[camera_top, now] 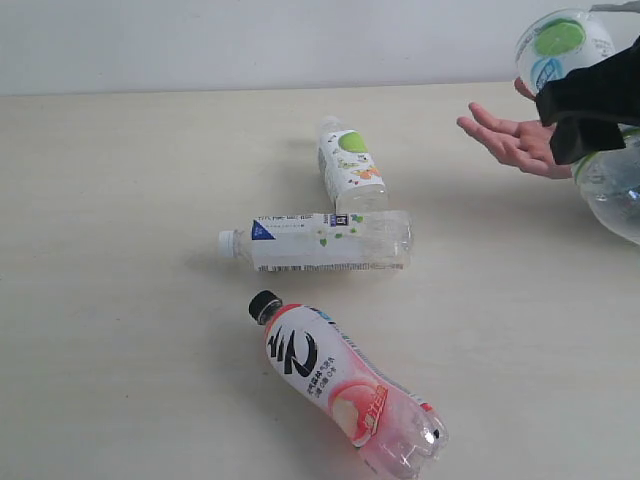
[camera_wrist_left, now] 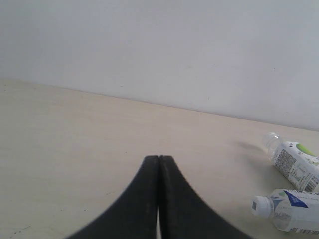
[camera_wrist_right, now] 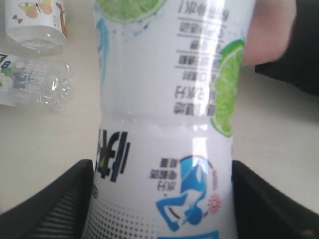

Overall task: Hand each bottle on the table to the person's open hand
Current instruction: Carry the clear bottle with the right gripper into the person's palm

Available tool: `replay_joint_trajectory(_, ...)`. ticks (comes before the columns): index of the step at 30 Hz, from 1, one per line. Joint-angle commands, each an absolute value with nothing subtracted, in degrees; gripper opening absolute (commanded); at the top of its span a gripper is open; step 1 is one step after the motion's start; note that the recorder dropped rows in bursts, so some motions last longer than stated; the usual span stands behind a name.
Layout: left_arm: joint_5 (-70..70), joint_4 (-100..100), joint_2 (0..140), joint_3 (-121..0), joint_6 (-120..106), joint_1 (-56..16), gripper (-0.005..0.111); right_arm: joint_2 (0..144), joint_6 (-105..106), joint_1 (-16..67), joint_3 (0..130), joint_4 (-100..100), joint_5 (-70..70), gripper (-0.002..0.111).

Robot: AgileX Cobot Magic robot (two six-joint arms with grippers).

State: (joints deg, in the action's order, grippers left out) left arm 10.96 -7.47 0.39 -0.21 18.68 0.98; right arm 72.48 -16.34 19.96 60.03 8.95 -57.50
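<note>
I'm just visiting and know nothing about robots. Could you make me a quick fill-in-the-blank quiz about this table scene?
1. The pink-labelled bottle has a ___ cap.
2. The right gripper is shut on the lime-labelled bottle, near the person's open hand, whose palm faces ___.
3. The left gripper is ___ and holds nothing.
4. The blue-labelled bottle lies on its ___ on the table.
Missing words: black; up; shut; side.
</note>
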Motion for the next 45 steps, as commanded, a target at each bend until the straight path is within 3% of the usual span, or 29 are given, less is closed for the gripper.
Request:
replay_joint_trajectory(1, 10.7, -7.1, 0.0, 0.0, 18.7, 1.1, 0.000, 70.7, -15.6, 20.0, 60.4, 10.9, -58.2, 0.000)
replay_joint_trajectory(18, 10.7, -7.1, 0.0, 0.0, 18.7, 1.1, 0.000, 91.6, -14.5, 14.0, 72.5, 14.9, -56.8, 0.000)
replay_joint_trajectory(36, 10.7, -7.1, 0.0, 0.0, 18.7, 1.1, 0.000, 105.6, -15.1, 13.9, 72.9, 13.0, -48.4, 0.000)
replay_joint_trajectory(39, 10.7, -7.1, 0.0, 0.0, 18.7, 1.1, 0.000, 105.6, -15.1, 13.9, 72.9, 13.0, -48.4, 0.009)
replay_joint_trajectory(45, 10.7, -7.1, 0.0, 0.0, 18.7, 1.1, 0.000, 105.6, -15.1, 13.9, 72.9, 13.0, -48.4, 0.039)
